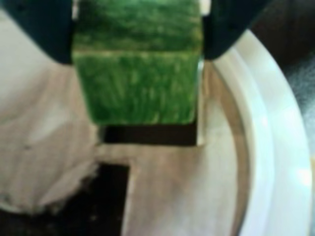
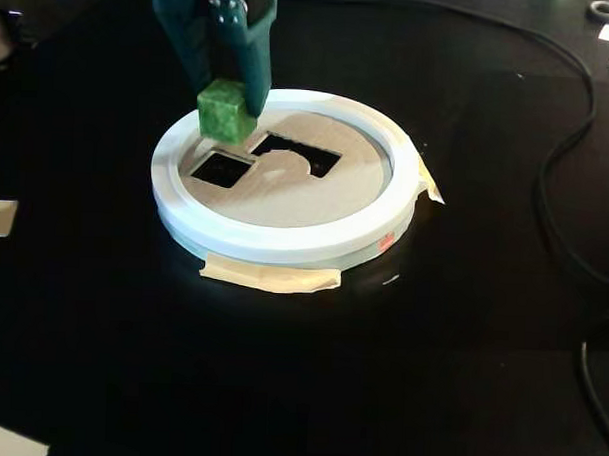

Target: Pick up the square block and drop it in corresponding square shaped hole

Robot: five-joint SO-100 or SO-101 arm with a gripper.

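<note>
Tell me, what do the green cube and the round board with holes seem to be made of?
Green cube, held in the tool: probably painted wood; streaky, grain-like marks show. Round board: pale, matte, perhaps thin wood or cardboard. Its white ring looks like smooth, glossy plastic.

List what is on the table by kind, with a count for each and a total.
Green block, held in the gripper: 1
White-rimmed round sorter board: 1
Cut-out holes in the board: 2, a square one and a larger odd-shaped one
Tape strips at the board's rim: 2, front and right
Black cable: 1
Total: 7, plus scissors and a few loose pale pieces
</note>
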